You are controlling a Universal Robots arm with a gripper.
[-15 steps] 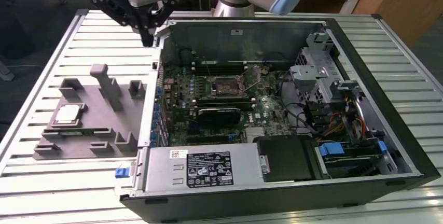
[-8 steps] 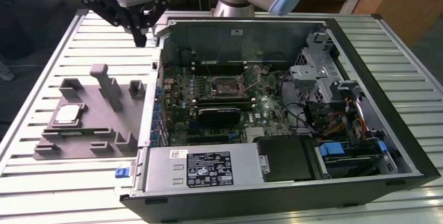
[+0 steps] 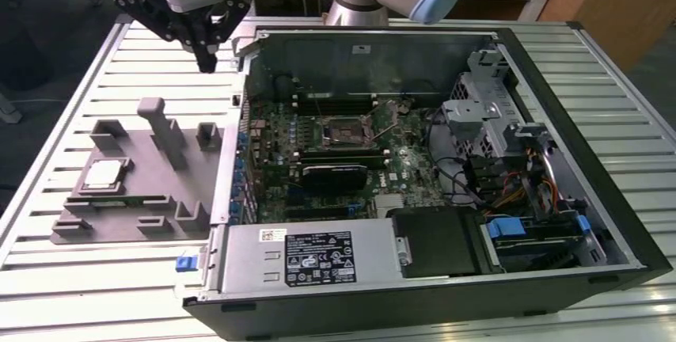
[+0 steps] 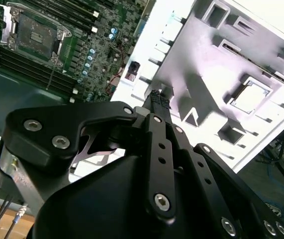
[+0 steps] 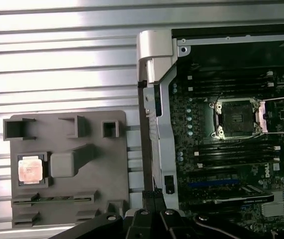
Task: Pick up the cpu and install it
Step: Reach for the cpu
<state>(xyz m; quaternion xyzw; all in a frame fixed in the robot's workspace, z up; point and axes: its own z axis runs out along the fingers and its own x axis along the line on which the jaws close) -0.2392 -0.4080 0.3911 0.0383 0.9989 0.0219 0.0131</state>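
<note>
My black gripper [image 3: 206,63]: fingers pressed together, holding nothing, above the slatted metal table [image 3: 63,279].
Small square silver-topped cpu [image 3: 104,174]: seated in the grey plastic fixture tray [image 3: 148,188], well apart from my gripper.

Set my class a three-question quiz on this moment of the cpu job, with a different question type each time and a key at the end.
1. True or false: the cpu already sits in the motherboard socket.
2. What does the pincer hold? A) the cpu B) nothing C) a cable
3. In the exterior view, on which side of the computer case does the grey tray lie?

Key: 1 false, the cpu lies in the tray; 2 B; 3 the exterior view's left.
</note>
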